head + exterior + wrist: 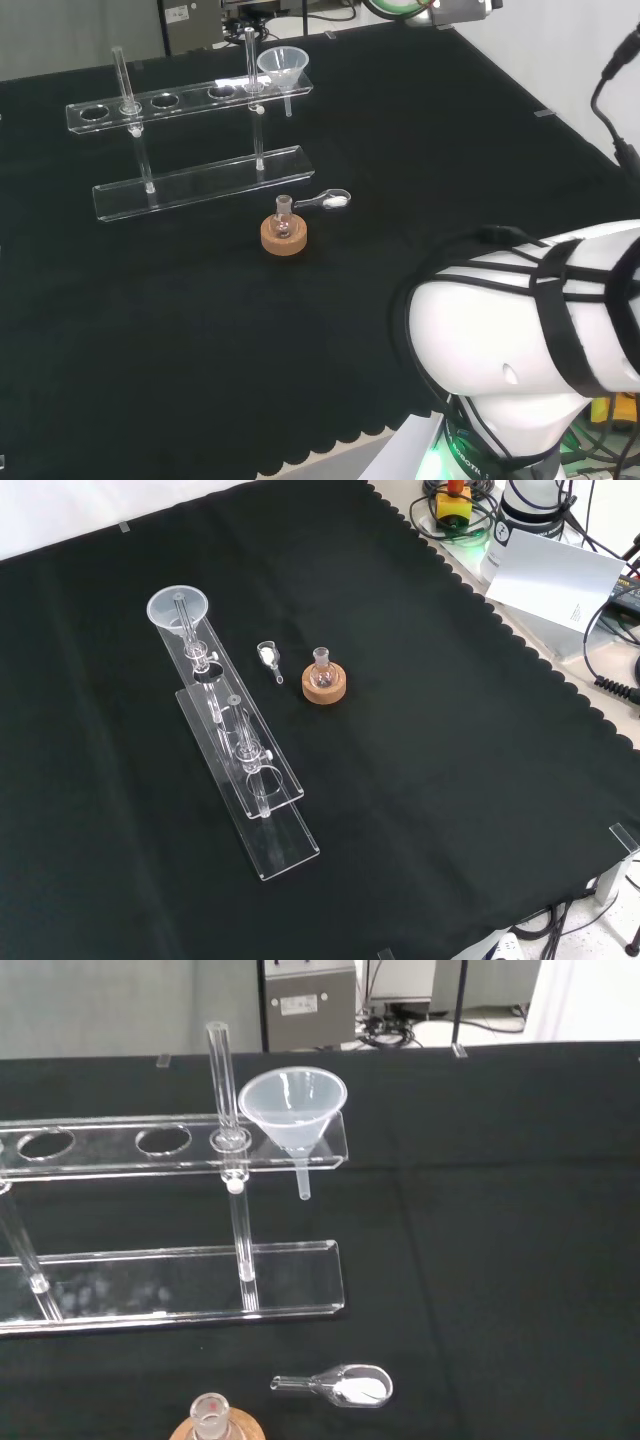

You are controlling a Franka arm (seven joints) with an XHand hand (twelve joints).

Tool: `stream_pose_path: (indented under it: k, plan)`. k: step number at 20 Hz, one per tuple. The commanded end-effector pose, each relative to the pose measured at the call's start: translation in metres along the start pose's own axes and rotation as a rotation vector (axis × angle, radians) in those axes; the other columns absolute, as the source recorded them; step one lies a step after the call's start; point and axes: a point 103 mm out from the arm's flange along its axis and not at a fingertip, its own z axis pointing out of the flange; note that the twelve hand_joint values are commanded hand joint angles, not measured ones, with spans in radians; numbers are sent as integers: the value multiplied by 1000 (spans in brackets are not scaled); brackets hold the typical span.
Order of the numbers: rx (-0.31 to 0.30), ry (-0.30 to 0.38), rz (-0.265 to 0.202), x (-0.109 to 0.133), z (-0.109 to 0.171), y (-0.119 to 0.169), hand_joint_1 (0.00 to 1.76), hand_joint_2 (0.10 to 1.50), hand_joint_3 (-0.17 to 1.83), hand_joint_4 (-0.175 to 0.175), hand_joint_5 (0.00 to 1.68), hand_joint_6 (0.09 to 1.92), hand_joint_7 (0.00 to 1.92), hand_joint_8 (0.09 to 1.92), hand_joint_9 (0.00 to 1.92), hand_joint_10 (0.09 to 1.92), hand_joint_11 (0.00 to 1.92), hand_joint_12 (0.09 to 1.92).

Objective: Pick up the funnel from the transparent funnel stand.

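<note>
1. The funnel [283, 64] [178, 608] [293, 1110] sat upright in the end hole of the clear funnel stand [180, 190] [285, 840] [170, 1285], its stem hanging below the upper shelf.
2. A small flask on a cork ring [284, 235] [325, 686] stood near the stand's base, a glass scoop [330, 200] [267, 655] [345, 1386] just beside it.
3. Whether the hand's fingers were apart or together could not be told.

In the head view the funnel [283, 64] sits in the right end hole of the funnel stand [190, 185]; nearer stand a flask on its cork ring [284, 236] and, just right, a scoop [328, 200].
</note>
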Motion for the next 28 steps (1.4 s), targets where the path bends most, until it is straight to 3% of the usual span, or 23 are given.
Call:
stream_pose_path:
  k: [1, 13, 22, 28]
  plan:
    - [27, 4, 50, -12, 18, 27, 0, 1280, 323, -20, 214, 87, 77, 175, 96, 669, 14, 1391]
    - [98, 23, 74, -49, 63, 102, 0, 1276, 313, -24, 221, 87, 77, 189, 104, 671, 14, 1394]
    - [125, 18, 16, -51, 85, 170, 21, 1282, 258, -26, 227, 87, 1, 385, 105, 672, 11, 1402]
    - [170, -18, -46, -40, 98, 203, 261, 1136, 198, -35, 232, 87, 49, 467, 144, 689, 31, 1406]
